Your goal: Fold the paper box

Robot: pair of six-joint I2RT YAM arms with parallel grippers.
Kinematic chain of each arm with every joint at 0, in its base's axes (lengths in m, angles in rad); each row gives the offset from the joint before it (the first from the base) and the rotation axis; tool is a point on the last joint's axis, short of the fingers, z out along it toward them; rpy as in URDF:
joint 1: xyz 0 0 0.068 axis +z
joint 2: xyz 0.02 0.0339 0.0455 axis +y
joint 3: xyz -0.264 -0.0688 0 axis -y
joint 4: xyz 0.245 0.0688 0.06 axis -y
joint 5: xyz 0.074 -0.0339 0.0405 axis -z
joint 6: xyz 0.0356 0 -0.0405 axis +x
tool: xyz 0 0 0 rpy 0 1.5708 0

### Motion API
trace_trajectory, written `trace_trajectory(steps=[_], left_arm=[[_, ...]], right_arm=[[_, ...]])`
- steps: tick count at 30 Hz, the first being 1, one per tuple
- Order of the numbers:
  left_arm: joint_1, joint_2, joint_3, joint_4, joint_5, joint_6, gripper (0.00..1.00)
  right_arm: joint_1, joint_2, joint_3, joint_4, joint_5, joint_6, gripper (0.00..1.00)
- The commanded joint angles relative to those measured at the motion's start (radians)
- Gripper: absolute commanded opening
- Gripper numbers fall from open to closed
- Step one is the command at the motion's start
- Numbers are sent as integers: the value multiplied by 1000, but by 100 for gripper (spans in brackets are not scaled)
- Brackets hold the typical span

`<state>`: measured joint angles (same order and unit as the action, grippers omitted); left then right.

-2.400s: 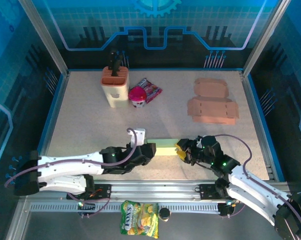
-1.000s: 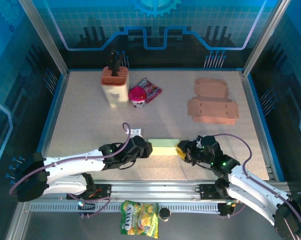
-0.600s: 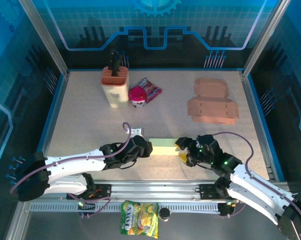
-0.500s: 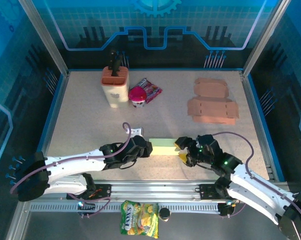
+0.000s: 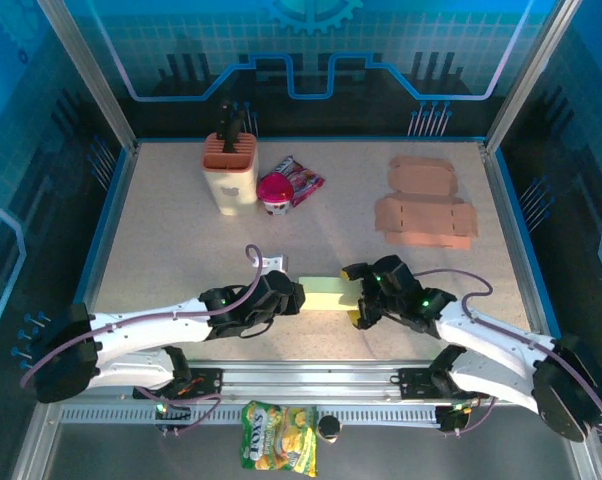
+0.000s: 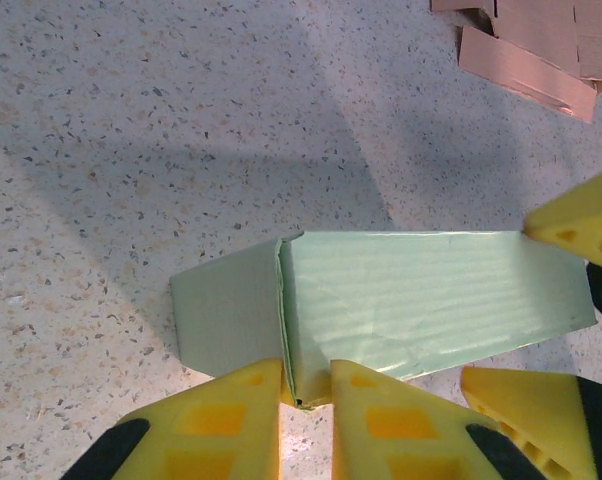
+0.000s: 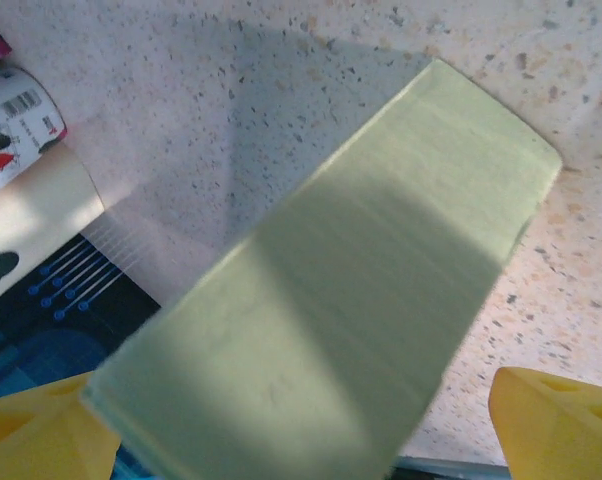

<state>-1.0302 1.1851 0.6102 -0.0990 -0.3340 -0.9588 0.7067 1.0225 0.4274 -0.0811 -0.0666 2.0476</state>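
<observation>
The pale green paper box (image 5: 326, 294) is held above the table (image 5: 171, 240) near its front edge, centre. The left hand (image 5: 293, 297) pinches the box's left end at a folded seam, fingers (image 6: 206, 420) nearly together. The right hand (image 5: 354, 296) straddles the right end, fingers (image 7: 556, 420) spread wide. Flat tan box blanks (image 5: 426, 215) lie well apart, rear right.

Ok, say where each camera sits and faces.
Top external: above and behind the bases, facing down over the table; both arms show, left gripper and right gripper at the paper box.
Left wrist: faces down its own fingers at the box's end.
Right wrist: faces along the box's top between its own fingers.
Shared: the wrist views both show the box.
</observation>
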Motion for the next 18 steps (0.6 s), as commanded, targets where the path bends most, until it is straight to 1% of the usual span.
trace_trajectory(steps=[1,4,8,11,16,18], left_arm=[[2,12,-23,-46,30,31,16],[2,8,-24,-45,28,30,16],[2,4,-24,-48,27,32,16],[1,-2,-25,-48,22,35,16],[-2,-12,-28,-53,5,37,17],[-8,-26,-30,-57,-10,36,19]], right_arm=[[-16,31,32,69,-15,37,93],[-43,55,6,110,-20,13,93],[-77,87,-43,251,-53,-58,88],[-84,114,-65,345,-74,-117,84],[-83,176,-78,477,-109,-184,74],[-81,205,-90,554,-111,-201,68]])
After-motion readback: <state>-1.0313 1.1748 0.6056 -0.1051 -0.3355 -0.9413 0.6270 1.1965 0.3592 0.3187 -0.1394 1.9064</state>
